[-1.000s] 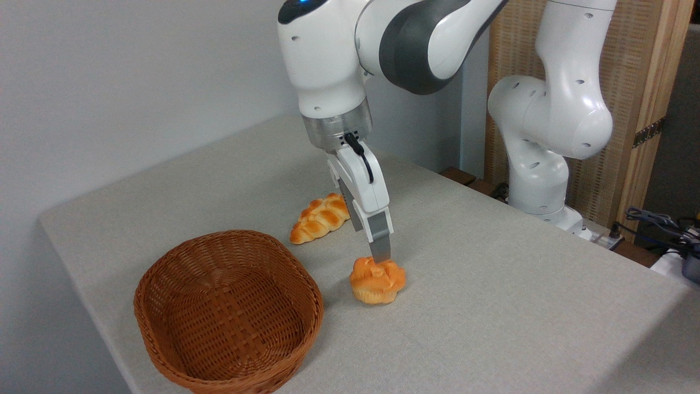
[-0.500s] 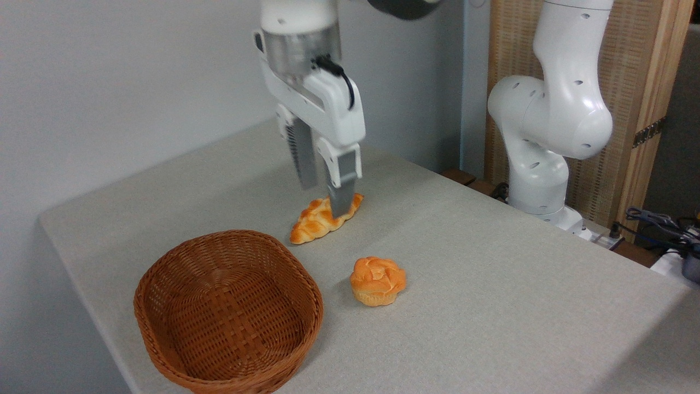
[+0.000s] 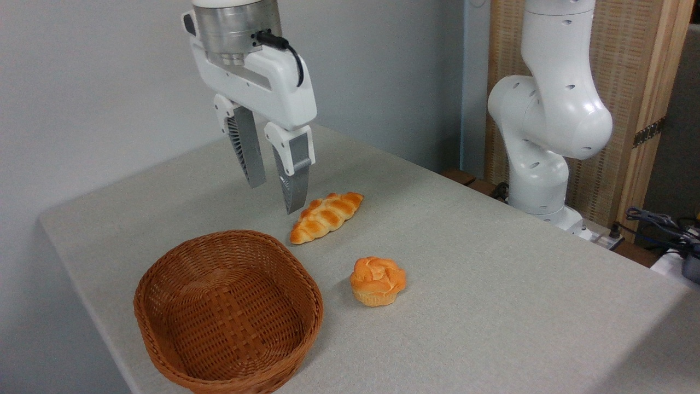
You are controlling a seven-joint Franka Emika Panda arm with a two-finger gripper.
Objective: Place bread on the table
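Grey-beige cloth-covered surface [image 3: 492, 284] fills the frame, plain grey wall behind. We see the small round orange-golden bread bun [image 3: 378, 280] sitting on it, right of the brown woven wicker basket [image 3: 228, 313] and apart from it. Long braided golden loaf [image 3: 326, 215] lies further back. White arm's end effector [image 3: 272, 189] hangs above the surface, left of the loaf, fingers parted with a clear gap, holding nothing.

No readable txt, labels or nos. anywhere.
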